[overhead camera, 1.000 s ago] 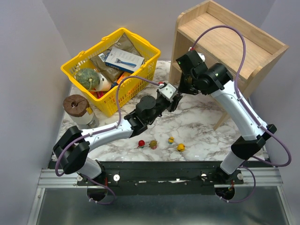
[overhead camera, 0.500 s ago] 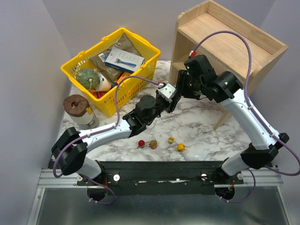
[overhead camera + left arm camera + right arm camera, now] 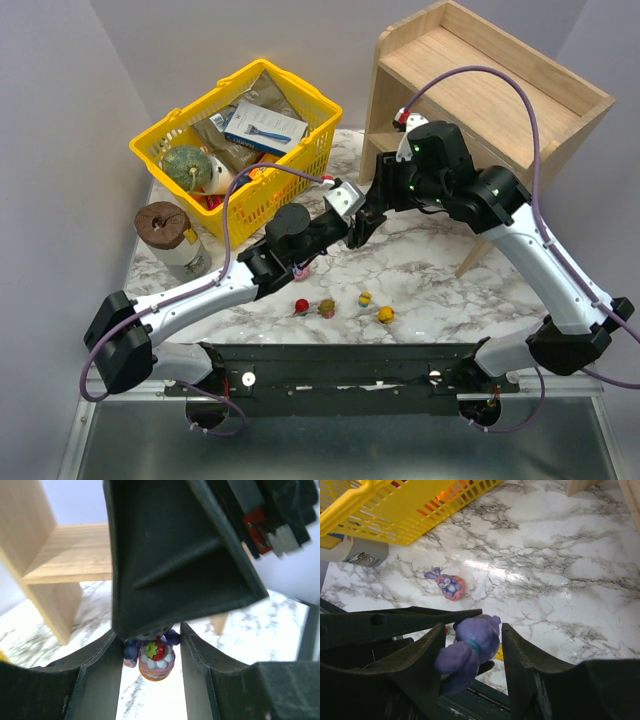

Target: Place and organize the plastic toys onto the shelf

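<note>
Your wooden shelf (image 3: 480,90) is standing at the far right of the marble table (image 3: 430,270), with the yellow basket (image 3: 272,195) at the far left. Your right arm (image 3: 540,250) is reaching leftward, its gripper still by the shelf's front, where it was a second ago. Your left arm (image 3: 200,290) is stretching in from the near left, its elbow now farther out to the left.

The two are meeting above the table between basket and shelf, slightly left of where they met before. Your left gripper (image 3: 150,635) is pinching the purple toy (image 3: 152,657), holding it clear of the table. Your right gripper (image 3: 472,630) is standing spread, one finger on each side of that same toy.

A pink-and-purple toy (image 3: 298,270) is now showing on the marble beneath the left arm, a spot that arm was covering a second ago. The red toy (image 3: 301,306), olive-brown toy (image 3: 326,308), smaller yellow toy (image 3: 365,298) and larger yellow toy (image 3: 386,315) are lying unmoved in their row near the front edge.
</note>
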Tool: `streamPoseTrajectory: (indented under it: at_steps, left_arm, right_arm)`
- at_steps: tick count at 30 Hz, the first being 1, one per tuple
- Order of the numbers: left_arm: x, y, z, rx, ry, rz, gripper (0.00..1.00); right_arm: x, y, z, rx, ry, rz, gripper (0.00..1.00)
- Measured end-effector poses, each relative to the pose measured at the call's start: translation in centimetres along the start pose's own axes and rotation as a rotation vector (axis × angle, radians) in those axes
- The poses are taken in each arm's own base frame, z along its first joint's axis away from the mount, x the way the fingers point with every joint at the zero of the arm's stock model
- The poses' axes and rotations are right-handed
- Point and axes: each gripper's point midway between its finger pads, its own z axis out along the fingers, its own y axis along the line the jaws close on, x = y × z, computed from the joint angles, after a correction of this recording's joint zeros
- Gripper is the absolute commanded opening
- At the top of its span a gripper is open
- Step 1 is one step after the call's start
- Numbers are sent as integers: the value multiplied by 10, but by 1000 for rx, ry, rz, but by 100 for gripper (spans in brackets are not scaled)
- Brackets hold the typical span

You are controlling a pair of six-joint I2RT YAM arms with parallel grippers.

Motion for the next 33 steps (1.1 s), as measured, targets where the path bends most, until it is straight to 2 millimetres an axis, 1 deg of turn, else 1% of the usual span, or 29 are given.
streamPoseTrajectory:
  at_steps: [4, 5, 6, 8, 13, 20, 23, 25, 26, 28, 29, 30, 32, 33]
  left_arm:
    - [-1, -12, -6, 72, 13, -11, 0]
    - [-1, -15, -7, 89, 16, -15, 0]
    - [0, -17, -7, 101, 19, -18, 0]
    - [1, -20, -8, 123, 29, -28, 0]
    - [3, -24, -12, 155, 47, -53, 0]
    - [7, -24, -14, 170, 64, -83, 0]
    - [6, -21, -15, 164, 62, -92, 0]
    - [5, -20, -15, 165, 62, -98, 0]
    - [5, -21, -15, 168, 62, -101, 0]
    - [5, -21, -15, 169, 63, -105, 0]
    - [6, -21, -16, 171, 68, -108, 0]
    - [6, -22, -16, 173, 68, -109, 0]
    - [6, -23, -17, 178, 69, -112, 1]
    - [5, -23, -17, 180, 68, -112, 4]
  right_arm:
    - [-6, 5, -14, -59, -53, -71, 37]
    - [-7, 6, -18, -76, -67, -88, 31]
    - [-9, 8, -22, -90, -83, -99, 27]
    - [-10, 10, -28, -114, -106, -114, 22]
    - [-7, 13, -31, -150, -125, -136, 21]
    - [-1, 16, -29, -189, -137, -150, 35]
    - [2, 17, -33, -206, -143, -162, 36]
    - [4, 17, -35, -213, -147, -169, 30]
    - [5, 16, -36, -215, -151, -170, 23]
    - [4, 16, -36, -217, -159, -175, 13]
    - [4, 16, -37, -216, -164, -180, 3]
    - [3, 15, -37, -212, -166, -183, 1]
    - [2, 12, -37, -200, -173, -193, 1]
    - [2, 11, -37, -195, -175, -196, 1]
